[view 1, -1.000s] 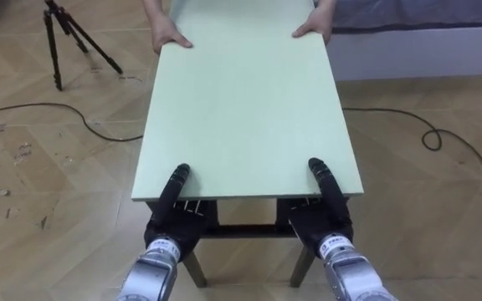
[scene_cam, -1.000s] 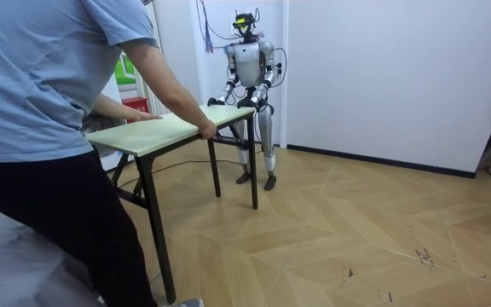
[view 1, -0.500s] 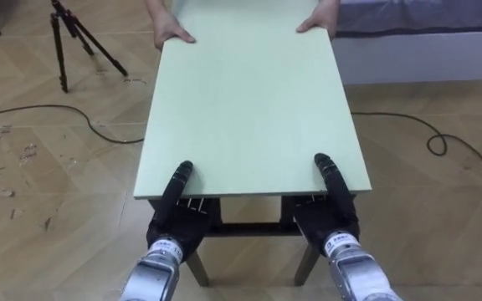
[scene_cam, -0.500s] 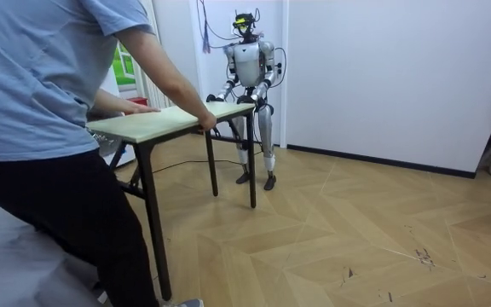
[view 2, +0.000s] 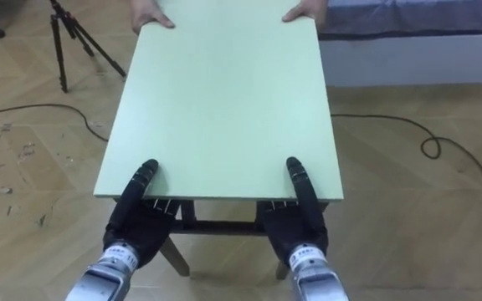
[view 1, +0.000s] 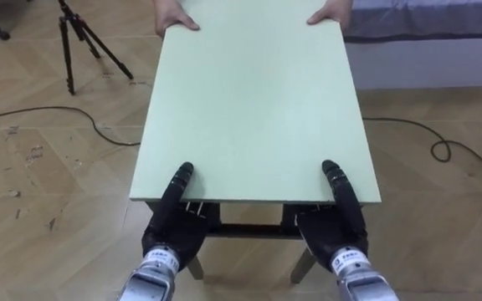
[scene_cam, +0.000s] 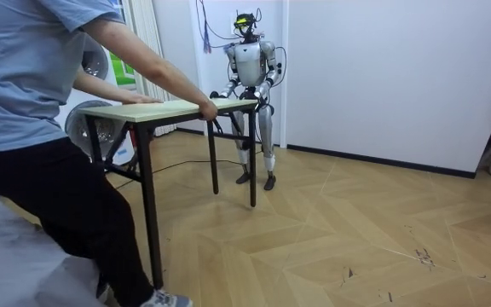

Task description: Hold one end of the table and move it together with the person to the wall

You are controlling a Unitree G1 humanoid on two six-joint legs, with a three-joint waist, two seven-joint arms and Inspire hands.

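Your robot is standing at one short end of the table, near a white wall in the room view, and is looking down along the pale green top.

Left hand: it is gripping the near edge by the left corner, with the thumb lying on top and the palm tucking under the edge.

Right hand: it is gripping the same edge by the right corner, in the same way.

The person is leaning in at the far end and is holding one long side edge with each hand.

Both pairs of hands are holding the table between robot and person, over a wood floor.

A tripod is standing far left, a cable is lying on the floor beside it, and a bed is sitting far right.
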